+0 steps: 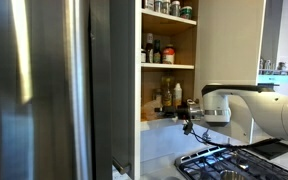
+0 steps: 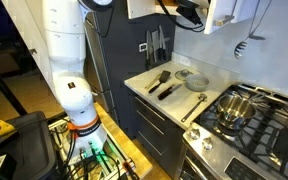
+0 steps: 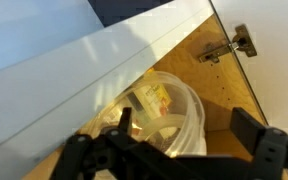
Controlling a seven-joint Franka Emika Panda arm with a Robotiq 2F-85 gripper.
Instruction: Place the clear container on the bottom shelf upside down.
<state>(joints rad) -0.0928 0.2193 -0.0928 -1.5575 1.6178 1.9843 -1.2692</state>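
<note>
The clear container [image 3: 169, 110] is a round see-through plastic tub on the wooden bottom shelf [image 3: 219, 125] of the open wall cupboard. Labelled items show through its wall. I cannot tell which way up it stands. My gripper [image 3: 186, 118] is open, with one finger at the tub's left side and the other apart from it on the right. In the first exterior view the gripper [image 1: 189, 113] [image 2: 189, 14] reaches into the cupboard at the bottom shelf level.
The white cupboard door [image 3: 74, 60] hangs open beside the gripper, with its hinge [image 3: 234, 45] on the side wall. Bottles and jars fill the upper shelves [image 1: 167, 50]. Below are a gas hob [image 2: 249, 115] with a pot, and utensils on the counter [image 2: 174, 82]. A steel fridge [image 1: 44, 90] stands close by.
</note>
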